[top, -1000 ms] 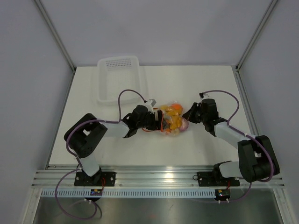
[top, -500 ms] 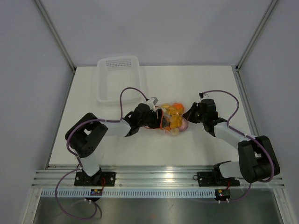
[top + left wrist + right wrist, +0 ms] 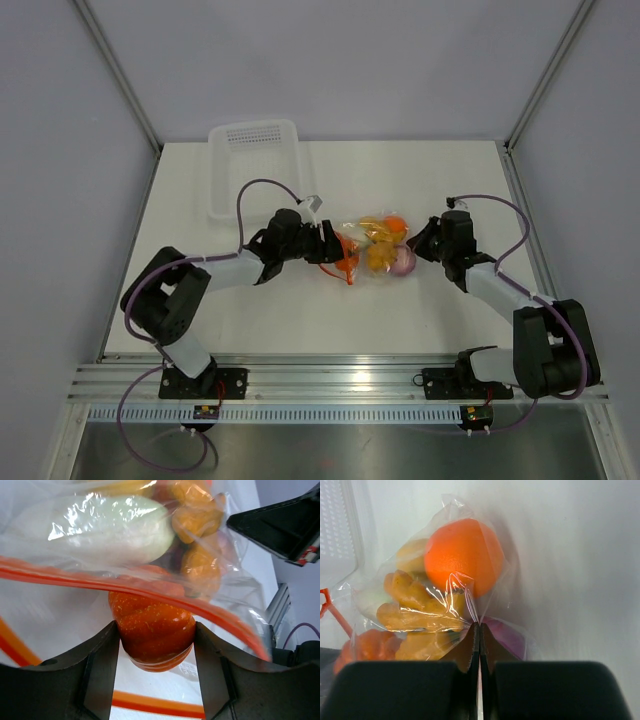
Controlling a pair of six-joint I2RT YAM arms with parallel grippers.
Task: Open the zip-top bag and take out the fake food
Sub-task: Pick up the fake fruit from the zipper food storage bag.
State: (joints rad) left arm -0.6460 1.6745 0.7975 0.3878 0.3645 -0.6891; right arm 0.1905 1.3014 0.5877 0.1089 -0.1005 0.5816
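The zip-top bag (image 3: 380,248) lies mid-table with its red-orange zipper strip (image 3: 75,577) open toward the left. My left gripper (image 3: 328,245) (image 3: 156,642) is shut on an orange pumpkin-like piece of fake food (image 3: 152,630) (image 3: 344,252) at the bag's mouth, between the two zipper strips. Inside the bag lie a white radish-like piece (image 3: 100,527), an orange ball (image 3: 462,555), yellow pieces (image 3: 415,605) and a purple piece (image 3: 506,637). My right gripper (image 3: 418,240) (image 3: 479,627) is shut on the bag's clear plastic at its right end.
A white perforated basket (image 3: 257,170) stands at the back left, behind the left arm. Grey walls and frame posts close in the table on three sides. The right gripper's black body (image 3: 280,525) shows past the bag in the left wrist view.
The left gripper has closed on the pumpkin-like piece and moved up with it. The right gripper has pulled the bag's end to the right, stretching the bag out.
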